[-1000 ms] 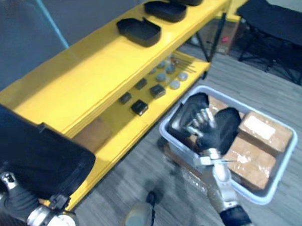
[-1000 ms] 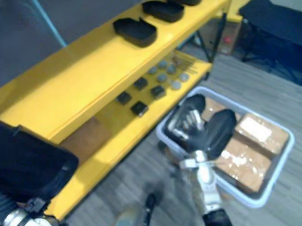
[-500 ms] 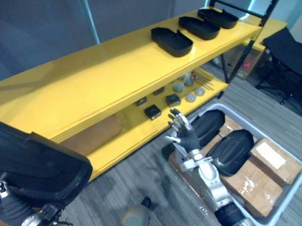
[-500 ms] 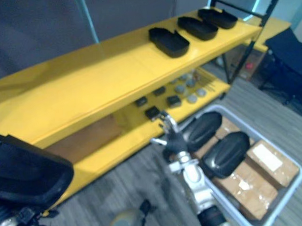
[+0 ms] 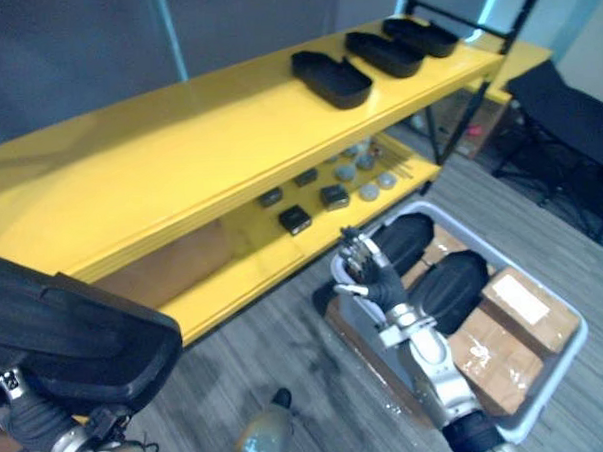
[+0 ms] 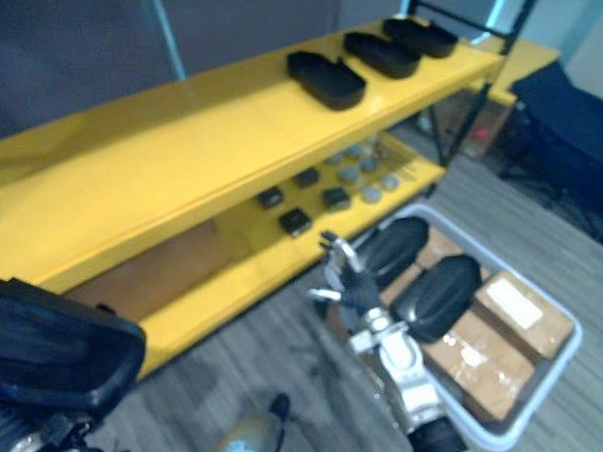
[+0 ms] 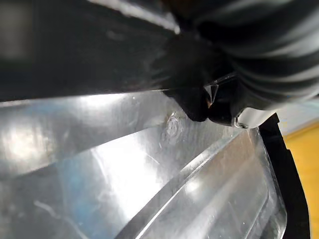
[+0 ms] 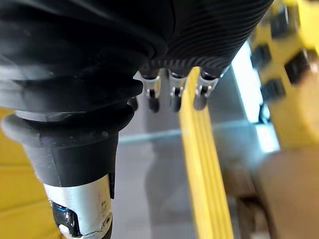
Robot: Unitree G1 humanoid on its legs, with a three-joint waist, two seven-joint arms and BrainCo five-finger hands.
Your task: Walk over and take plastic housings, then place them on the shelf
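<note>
My left hand (image 5: 28,422) is at the lower left, shut on a large black plastic housing (image 5: 71,331) that it holds up in front of the yellow shelf's near end. In the left wrist view a dark fingertip (image 7: 195,102) presses on the housing's glossy inner face (image 7: 124,174). Over the near left corner of the grey bin (image 5: 553,370) hovers my right hand (image 5: 372,279), open and holding nothing. Two more black housings (image 5: 407,241) (image 5: 452,282) lie in the bin. Three housings (image 5: 330,77) (image 5: 384,52) (image 5: 420,36) stand in a row at the top shelf's far end.
The top shelf (image 5: 178,156) has a long bare stretch from its middle to its near end. Small black and grey parts (image 5: 320,190) and a brown box (image 5: 173,274) lie on the lower shelf. Cardboard boxes (image 5: 525,301) share the bin. A black folding frame (image 5: 567,114) stands at the right.
My right hand has moved level away from the housings in the bin and now hovers empty over its near corner. The camera has swung. The left hand keeps its hold.
</note>
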